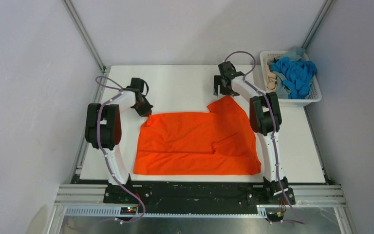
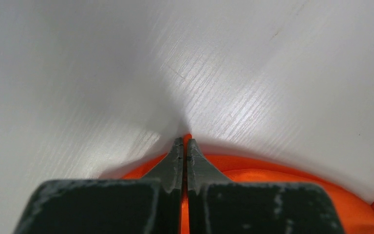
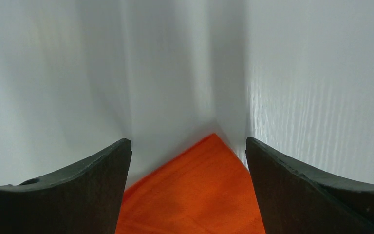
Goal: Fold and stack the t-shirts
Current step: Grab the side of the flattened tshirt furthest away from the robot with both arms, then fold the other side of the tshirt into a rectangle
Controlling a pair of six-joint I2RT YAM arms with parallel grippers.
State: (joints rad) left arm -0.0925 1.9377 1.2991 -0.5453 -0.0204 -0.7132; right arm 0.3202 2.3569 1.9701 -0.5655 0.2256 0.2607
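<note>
On your white table [image 1: 185,87] the bright orange cloth t-shirt [image 1: 195,144] lies widthwise: your left gripper [image 2: 185,141] pinches its far-left corner, and the right gripper [image 3: 187,146] gapes, poised over the far-right corner.

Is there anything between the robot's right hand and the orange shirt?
No, nothing visible. The right hand is open, and a corner of the orange shirt lies right in front of it.

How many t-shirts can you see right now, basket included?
4. The orange t-shirt lies spread on the table; a bright blue one, a grey-blue one and a beige one are bunched in the white basket at the far right. More may be hidden underneath.
</note>
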